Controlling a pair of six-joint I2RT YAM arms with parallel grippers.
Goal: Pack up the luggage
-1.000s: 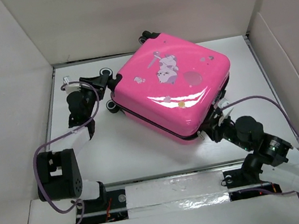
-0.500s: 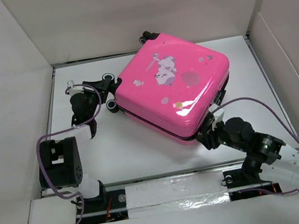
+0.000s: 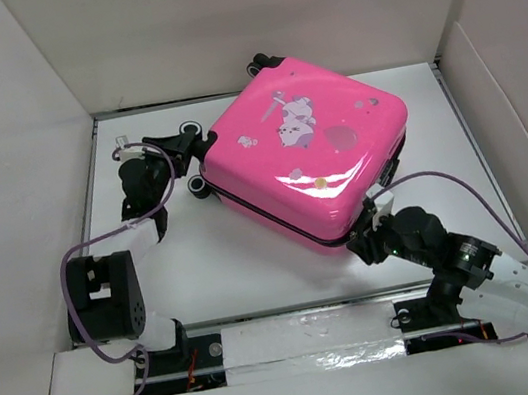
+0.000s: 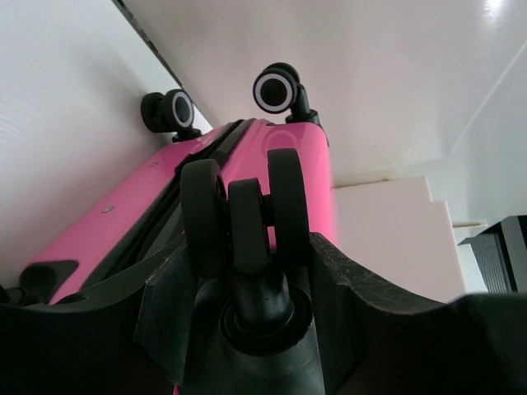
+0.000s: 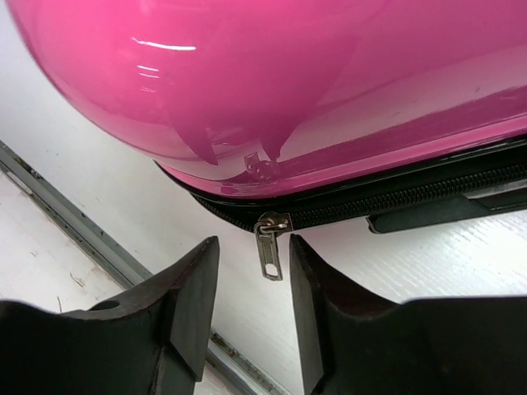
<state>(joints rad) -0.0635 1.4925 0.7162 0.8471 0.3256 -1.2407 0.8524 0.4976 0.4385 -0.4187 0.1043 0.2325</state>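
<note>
The luggage is a glossy hot-pink hard-shell case, lying closed and flat on the white floor with its white cartoon print facing up. My left gripper is at its left end. In the left wrist view this gripper is shut on a black wheel of the luggage. My right gripper is at the near corner. In the right wrist view it stands open, with the metal zipper pull hanging between its fingers and touching neither one. The black zipper band runs under the pink shell.
White walls box the floor in on the left, back and right, and the luggage's far corner is near the back wall. A metal rail runs along the near edge, just in front of my right gripper. Two more wheels stick out past the left gripper.
My right gripper has come down a little at the corner, where the zipper pull is. The left arm's elbow shifted slightly, and its gripper stayed on the wheel.
</note>
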